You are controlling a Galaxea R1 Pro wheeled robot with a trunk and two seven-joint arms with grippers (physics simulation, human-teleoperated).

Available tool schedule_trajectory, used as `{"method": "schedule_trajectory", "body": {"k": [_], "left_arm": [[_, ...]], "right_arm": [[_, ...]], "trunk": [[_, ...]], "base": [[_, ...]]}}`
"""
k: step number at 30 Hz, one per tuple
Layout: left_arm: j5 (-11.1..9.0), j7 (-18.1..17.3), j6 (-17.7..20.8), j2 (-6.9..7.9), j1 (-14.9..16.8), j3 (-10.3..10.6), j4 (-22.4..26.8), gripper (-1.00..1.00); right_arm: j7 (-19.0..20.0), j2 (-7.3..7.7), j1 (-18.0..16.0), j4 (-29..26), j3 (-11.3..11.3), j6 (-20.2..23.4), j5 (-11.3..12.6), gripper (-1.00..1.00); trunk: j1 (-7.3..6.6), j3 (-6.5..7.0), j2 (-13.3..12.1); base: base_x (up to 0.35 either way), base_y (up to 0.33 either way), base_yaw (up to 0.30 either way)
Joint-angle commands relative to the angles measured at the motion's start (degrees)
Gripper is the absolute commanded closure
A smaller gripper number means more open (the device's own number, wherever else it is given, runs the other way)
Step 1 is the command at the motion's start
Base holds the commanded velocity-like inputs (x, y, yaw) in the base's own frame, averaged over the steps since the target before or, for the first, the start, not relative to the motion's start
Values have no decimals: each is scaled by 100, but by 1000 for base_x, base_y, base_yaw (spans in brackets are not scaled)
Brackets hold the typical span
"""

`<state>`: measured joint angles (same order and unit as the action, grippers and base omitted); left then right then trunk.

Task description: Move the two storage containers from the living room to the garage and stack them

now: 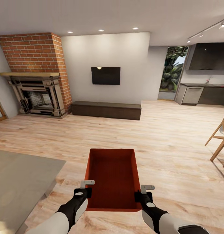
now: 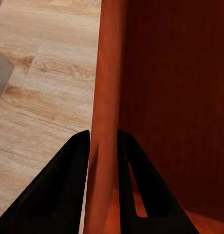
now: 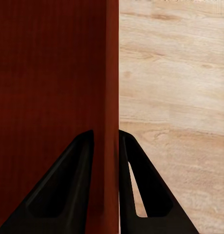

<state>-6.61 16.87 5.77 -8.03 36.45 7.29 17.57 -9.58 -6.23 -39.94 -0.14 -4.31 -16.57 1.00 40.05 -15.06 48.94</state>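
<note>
Both grippers clamp one storage container [image 1: 113,175] between them, left gripper [image 1: 87,188] and right gripper [image 1: 142,192] on opposite side walls, long axis pointing forward.

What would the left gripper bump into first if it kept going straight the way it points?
The left gripper is clamped on the storage container wall, so it would slide along that wall; beyond it probably only wood floor.

Wood plank floor [image 1: 170,136] (grey rug [image 1: 17,182], low bench [image 1: 106,110])
</note>
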Motion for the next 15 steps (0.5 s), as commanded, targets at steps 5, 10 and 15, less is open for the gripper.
{"method": "schedule_trajectory", "body": {"k": [5,10,15], "left_arm": [[-33,80,47,12,3,-131,1,100],[-33,80,47,19,3,-131,1,100],[-33,80,47,20,3,-131,1,100]], "right_arm": [[-35,-1,-5,-13,167,-92,-3,100],[-35,-1,-5,-13,167,-92,-3,100],[-35,-1,-5,-13,167,-92,-3,100]], "trunk": [[1,39,5],[1,85,5],[1,131,5]], "base": [[0,0,0],[0,0,0],[0,0,0]]}}
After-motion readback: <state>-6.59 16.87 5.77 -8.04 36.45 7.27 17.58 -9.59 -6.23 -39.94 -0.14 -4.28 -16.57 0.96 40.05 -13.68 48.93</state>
